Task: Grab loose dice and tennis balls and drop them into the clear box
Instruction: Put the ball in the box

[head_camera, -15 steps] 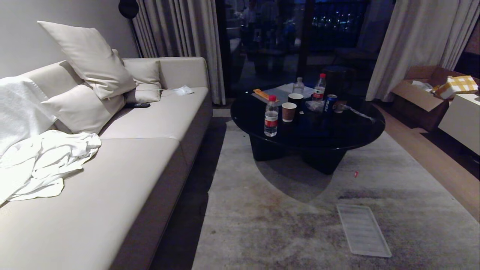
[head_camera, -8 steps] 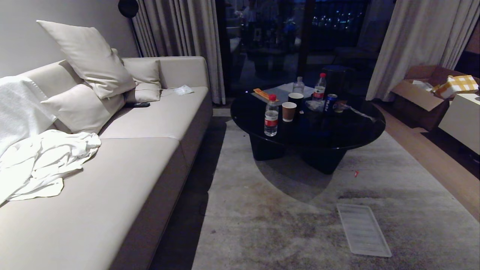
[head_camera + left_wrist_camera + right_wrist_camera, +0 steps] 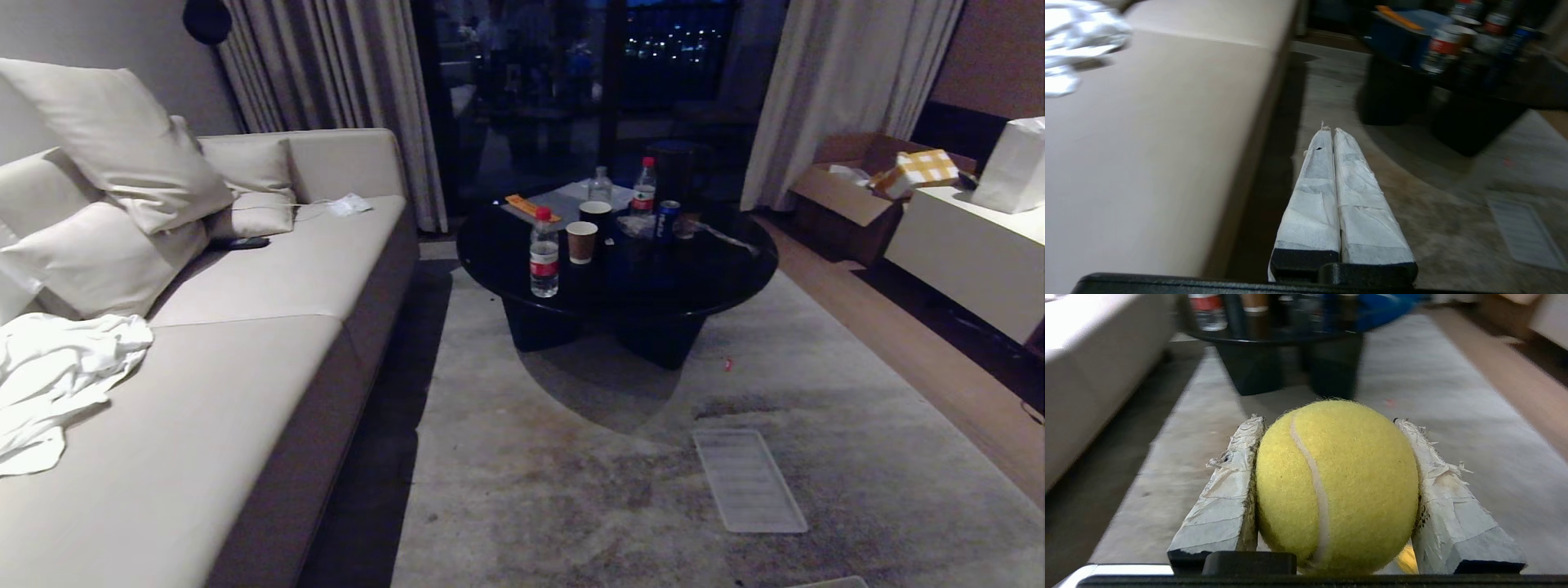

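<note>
Now | my right pincer (image 3: 1331, 457) clamps a tennis ball (image 3: 1335, 486) above the rug (image 3: 1453, 416) | left pincer (image 3: 1333, 134) closed, empty, beside sofa (image 3: 1147, 122).

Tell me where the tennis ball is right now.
The tennis ball shows only in the right wrist view, clamped in the right gripper, above the rug and facing the black coffee table.

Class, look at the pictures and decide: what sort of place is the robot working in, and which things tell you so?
Most likely a living room or hotel lounge at night: a long beige sofa with cushions, a round black coffee table holding bottles and cups on a grey rug, and curtains beside a dark window.
</note>
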Tool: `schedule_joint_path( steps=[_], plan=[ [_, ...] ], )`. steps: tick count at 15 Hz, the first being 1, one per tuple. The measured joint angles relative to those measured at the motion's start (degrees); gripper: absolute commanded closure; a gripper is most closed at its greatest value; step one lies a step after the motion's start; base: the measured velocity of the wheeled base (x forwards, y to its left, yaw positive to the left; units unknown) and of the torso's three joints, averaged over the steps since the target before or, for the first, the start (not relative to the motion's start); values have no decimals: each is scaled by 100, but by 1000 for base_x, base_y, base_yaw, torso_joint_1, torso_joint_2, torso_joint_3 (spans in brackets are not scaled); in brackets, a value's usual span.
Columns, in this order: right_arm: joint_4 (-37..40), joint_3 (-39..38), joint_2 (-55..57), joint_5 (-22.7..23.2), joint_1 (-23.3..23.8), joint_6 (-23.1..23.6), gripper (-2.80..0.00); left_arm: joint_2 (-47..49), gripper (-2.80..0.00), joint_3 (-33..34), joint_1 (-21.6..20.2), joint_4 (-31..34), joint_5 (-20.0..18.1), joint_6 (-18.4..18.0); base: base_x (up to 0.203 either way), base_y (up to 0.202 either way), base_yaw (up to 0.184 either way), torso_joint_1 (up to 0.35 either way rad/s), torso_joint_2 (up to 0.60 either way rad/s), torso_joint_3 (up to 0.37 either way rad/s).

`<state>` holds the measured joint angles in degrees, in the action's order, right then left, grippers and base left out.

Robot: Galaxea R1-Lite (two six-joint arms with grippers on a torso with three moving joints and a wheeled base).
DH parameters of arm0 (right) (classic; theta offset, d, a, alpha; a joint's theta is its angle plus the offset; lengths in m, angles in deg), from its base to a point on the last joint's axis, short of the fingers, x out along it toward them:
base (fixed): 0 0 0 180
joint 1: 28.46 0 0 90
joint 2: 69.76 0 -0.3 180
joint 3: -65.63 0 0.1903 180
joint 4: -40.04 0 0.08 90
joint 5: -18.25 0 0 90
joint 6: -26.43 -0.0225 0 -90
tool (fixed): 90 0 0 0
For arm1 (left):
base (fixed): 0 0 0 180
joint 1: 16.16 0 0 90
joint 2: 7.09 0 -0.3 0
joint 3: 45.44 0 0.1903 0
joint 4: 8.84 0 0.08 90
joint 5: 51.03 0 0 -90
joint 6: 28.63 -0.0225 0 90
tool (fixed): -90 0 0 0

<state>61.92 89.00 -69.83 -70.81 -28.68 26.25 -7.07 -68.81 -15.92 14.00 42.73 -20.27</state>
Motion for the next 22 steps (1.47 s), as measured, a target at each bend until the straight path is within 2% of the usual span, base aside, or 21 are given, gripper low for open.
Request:
schedule_joint_path(
  steps=[22],
  plan=[
    [-4, 0, 0, 0, -2, -9, 0, 0, 0, 0, 2, 1, 2, 0, 1, 11, -163, 2, 2, 2]
  ],
)
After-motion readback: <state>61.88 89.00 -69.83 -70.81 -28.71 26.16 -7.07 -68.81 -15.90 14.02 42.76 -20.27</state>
